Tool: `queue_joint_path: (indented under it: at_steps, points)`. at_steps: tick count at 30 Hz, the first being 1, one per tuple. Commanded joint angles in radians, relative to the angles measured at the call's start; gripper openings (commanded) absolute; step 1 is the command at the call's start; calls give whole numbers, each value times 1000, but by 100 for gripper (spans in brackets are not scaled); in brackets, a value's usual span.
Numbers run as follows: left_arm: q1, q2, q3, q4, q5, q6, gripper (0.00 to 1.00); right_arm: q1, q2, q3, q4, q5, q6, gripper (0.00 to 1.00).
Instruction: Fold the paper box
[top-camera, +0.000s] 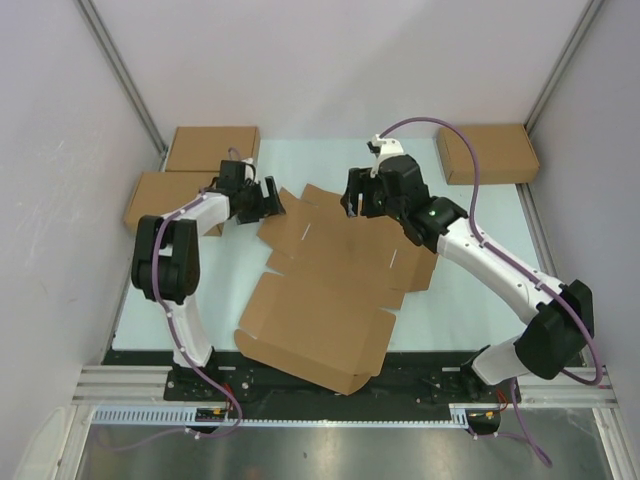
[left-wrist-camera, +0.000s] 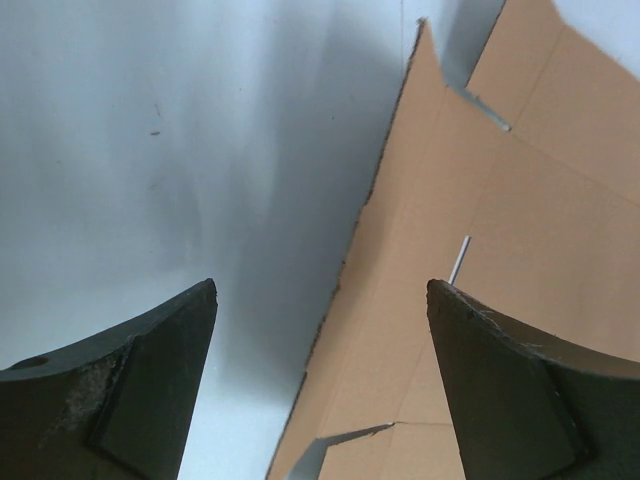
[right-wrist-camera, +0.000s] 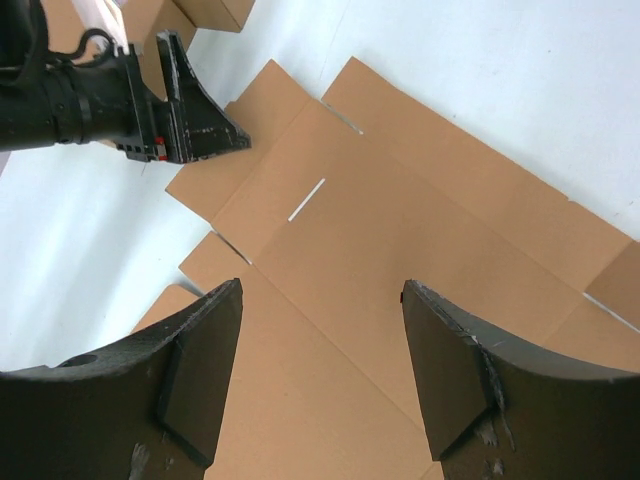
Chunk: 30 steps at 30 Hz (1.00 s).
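Observation:
The paper box (top-camera: 330, 290) lies flat and unfolded in the middle of the table, a brown die-cut sheet with flaps, slits and creases. Its near corner hangs over the front edge. My left gripper (top-camera: 268, 198) is at the sheet's far left flaps. In the left wrist view this gripper (left-wrist-camera: 321, 290) is open, and the paper box's (left-wrist-camera: 480, 250) left edge runs beneath the gap. My right gripper (top-camera: 360, 200) hovers over the far flaps. In the right wrist view it (right-wrist-camera: 322, 285) stands open above the paper box (right-wrist-camera: 400, 230), nothing between its fingers. The left gripper (right-wrist-camera: 200, 125) shows there too.
Two compact brown boxes (top-camera: 212, 148) (top-camera: 160, 200) sit at the back left, close behind the left arm. A third one (top-camera: 487, 152) is at the back right. White walls close in on both sides and the back.

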Motion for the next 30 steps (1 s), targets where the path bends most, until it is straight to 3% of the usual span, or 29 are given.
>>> queue_joint_path:
  at_steps: [1,4,10,19,23,30]
  points:
    - [18,36,46,49,127,37,89,2,-25,2,-16,17,-12,70]
    - [18,49,40,72,213,32,77,3,-26,2,-25,28,-18,70]
    - [18,24,-41,147,293,4,42,2,-26,-2,-24,35,-22,70]
    - [9,-71,-152,244,322,12,13,3,-46,-10,-15,31,-14,70]
    - [-9,-160,-259,394,278,-9,10,2,-66,-10,-8,40,-25,70]
    - [-45,-353,-482,797,122,-14,10,2,-114,-9,-4,127,-69,71]
